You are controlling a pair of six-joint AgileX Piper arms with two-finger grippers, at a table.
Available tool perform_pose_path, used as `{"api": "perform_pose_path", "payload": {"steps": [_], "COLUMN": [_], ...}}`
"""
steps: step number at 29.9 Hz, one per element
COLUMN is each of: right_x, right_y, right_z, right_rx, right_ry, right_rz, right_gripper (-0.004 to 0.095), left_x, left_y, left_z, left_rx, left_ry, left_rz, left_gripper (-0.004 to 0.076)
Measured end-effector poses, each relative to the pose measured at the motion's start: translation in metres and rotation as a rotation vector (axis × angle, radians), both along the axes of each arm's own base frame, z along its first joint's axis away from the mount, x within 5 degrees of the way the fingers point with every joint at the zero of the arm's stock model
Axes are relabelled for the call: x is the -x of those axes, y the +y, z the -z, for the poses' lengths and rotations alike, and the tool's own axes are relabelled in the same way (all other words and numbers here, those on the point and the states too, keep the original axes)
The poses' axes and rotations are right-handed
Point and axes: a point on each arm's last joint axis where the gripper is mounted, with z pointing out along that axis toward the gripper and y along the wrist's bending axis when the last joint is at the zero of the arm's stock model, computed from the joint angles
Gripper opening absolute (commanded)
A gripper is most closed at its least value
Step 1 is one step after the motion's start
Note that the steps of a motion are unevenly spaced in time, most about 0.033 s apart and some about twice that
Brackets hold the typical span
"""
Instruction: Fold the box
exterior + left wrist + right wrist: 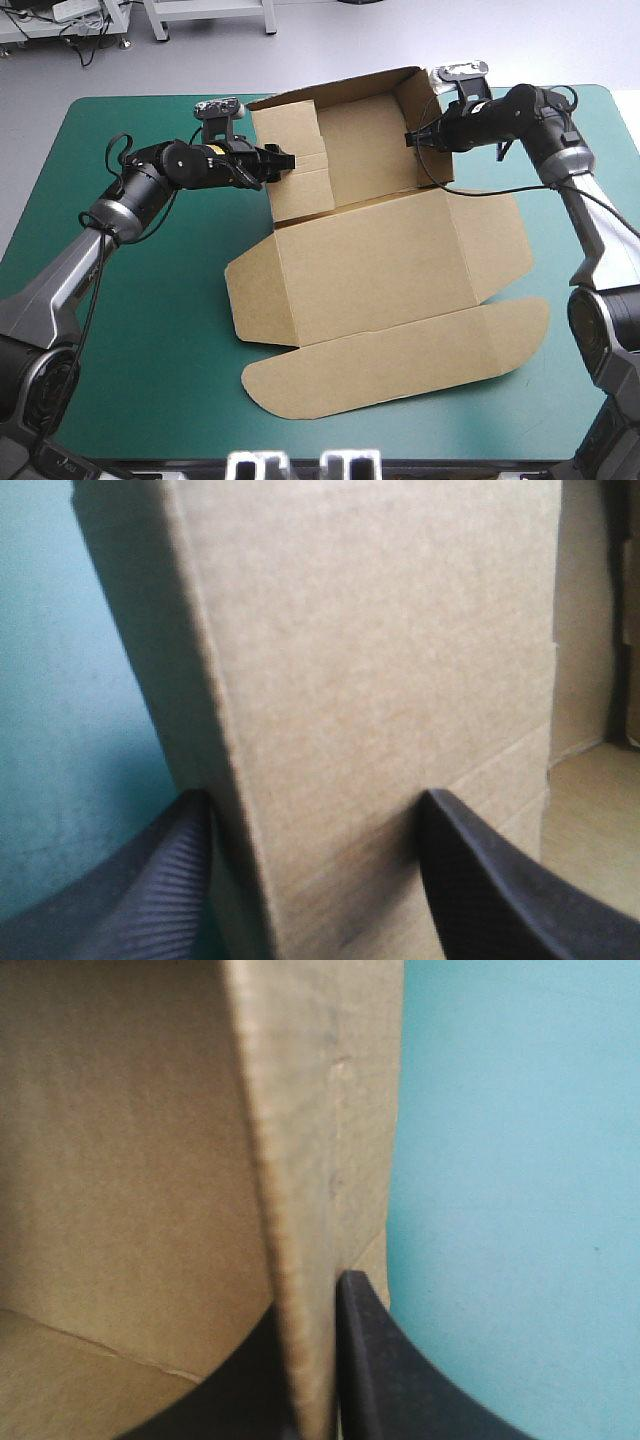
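Worktop (150,330): teal-green cover, bare on every side of the box.

Box (380,260): brown board, partly raised, lying about mid-worktop. Its far half stands as an open tray with the left, far and right walls up. Its near half lies flat on the cover: a wide lid panel (400,250) with a small side flap at each end. Nearest the robot is a long flap with rounded corners (400,365), also flat.

Left arm: reaches in slanting down to the box's left wall (295,170). The left hand (283,160) sits at that wall's upper part. In the left wrist view its two black fingers (170,880) stand well apart and straddle the wall, one on the outer side by the teal-green cover, the other on the inner face. The outer finger touches the board. I cannot tell how firmly the inner one presses. I read this hand as spread, not clamped.

Right arm: reaches in to the box's right wall (428,120). The right hand (412,138) is at that wall's edge. In the right wrist view its fingers (370,1360) are nearly together with the wall's edge pinched between them, one inside the tray and one outside. This hand has hold of the box.

Both hands are at about the same height on opposite walls of the box, with the tray's interior between them.
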Motion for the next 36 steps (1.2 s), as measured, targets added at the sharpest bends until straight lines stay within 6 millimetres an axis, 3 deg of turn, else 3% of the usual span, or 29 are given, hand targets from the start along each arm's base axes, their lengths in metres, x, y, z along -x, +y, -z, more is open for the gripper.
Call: {"api": "perform_pose_path", "payload": {"steps": [7, 12, 15, 20, 27, 32, 36], "right_x": [0.003, 0.003, 0.003, 0.004, 0.008, 0.013, 0.016], "right_y": [0.005, 0.005, 0.005, 0.004, -0.001, -0.005, -0.007], "right_z": [0.004, 0.005, 0.005, 0.006, 0.010, 0.014, 0.023], "right_rx": [-0.022, -0.018, -0.014, 0.001, 0.054, 0.109, 0.145], "right_ry": [0.040, 0.043, 0.041, 0.046, 0.115, 0.201, 0.283], "right_rz": [-0.037, -0.044, -0.046, -0.051, -0.009, 0.018, 0.030], "right_gripper": [-0.0018, -0.0018, -0.0018, -0.0017, -0.0018, -0.0017, -0.0017], "left_x": [0.000, 0.000, 0.000, 0.000, -0.001, -0.007, -0.016], "left_y": [0.007, 0.007, 0.009, 0.010, 0.005, -0.008, -0.026], "left_z": [0.005, 0.005, 0.007, 0.008, -0.013, -0.018, -0.008], "left_rx": [-0.051, -0.046, -0.066, -0.092, -0.132, -0.229, -0.326], "left_ry": [0.054, 0.067, 0.073, 0.088, 0.080, 0.123, 0.179], "left_rz": [-0.073, -0.085, -0.084, -0.071, 0.001, 0.072, 0.133], "left_gripper": [0.0293, 0.0069, -0.0008, -0.0009, -0.0009, -0.0009, -0.0009]}}
